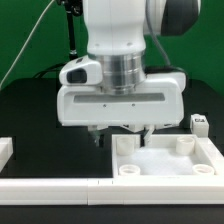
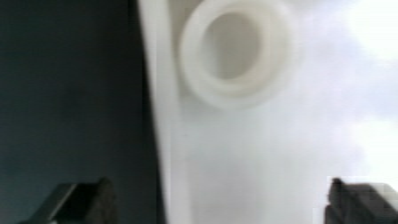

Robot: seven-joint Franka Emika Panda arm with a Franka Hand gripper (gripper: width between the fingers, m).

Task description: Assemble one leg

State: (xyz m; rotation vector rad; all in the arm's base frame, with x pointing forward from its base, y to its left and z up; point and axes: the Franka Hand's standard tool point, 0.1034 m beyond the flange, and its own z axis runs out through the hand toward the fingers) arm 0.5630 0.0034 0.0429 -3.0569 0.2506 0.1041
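My gripper [image 1: 122, 135] hangs low over the far corner of the large flat white panel [image 1: 165, 160], on the exterior view's left. Its jaws are wide open and empty. In the wrist view the gripper [image 2: 219, 205] straddles the panel's edge: one fingertip [image 2: 75, 203] is over the black table, the other is over the white panel [image 2: 285, 140]. A round corner socket [image 2: 237, 52] lies just ahead of the fingers. One leg [image 1: 199, 122], a small white peg with a black-and-white tag, stands on the table past the panel at the exterior view's right. The other legs are out of view.
A long white bar [image 1: 60, 187] runs along the front of the table. A white block [image 1: 5, 150] sits at the exterior view's left edge. The panel shows further corner sockets [image 1: 127, 171]. The arm's body hides the table behind it.
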